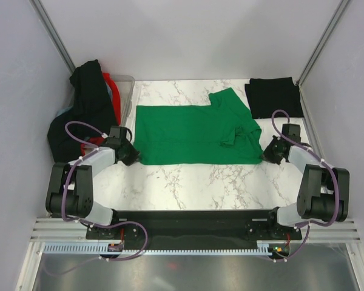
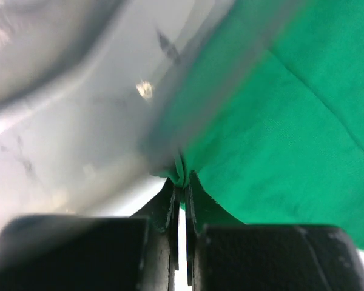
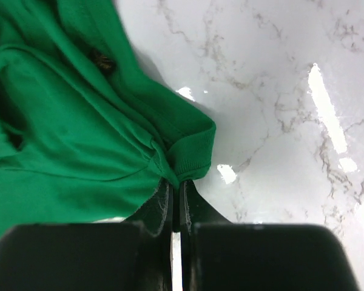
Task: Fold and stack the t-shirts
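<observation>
At the far left, a translucent plastic tub sits against the side wall, draped in a heap of black t-shirts (how many is hard to tell). A red t-shirt peeks out among them.

Just in front of the tub, the left gripper is low over the white marble table. Its claw is squeezed narrow on the near left corner of the green t-shirt. In the left wrist view, the left gripper has a small fold of the green t-shirt pinched between its fingertips.

The green t-shirt lies spread flat across the middle of the table. One sleeve points toward the back wall, and some folds are bunched on its right side.

At its near right corner, the right gripper is also clamped narrow. The right wrist view shows the right gripper nipping a hemmed edge of the green t-shirt.

In the far right rear corner, apart from the green one, a folded black t-shirt lies flat.
</observation>
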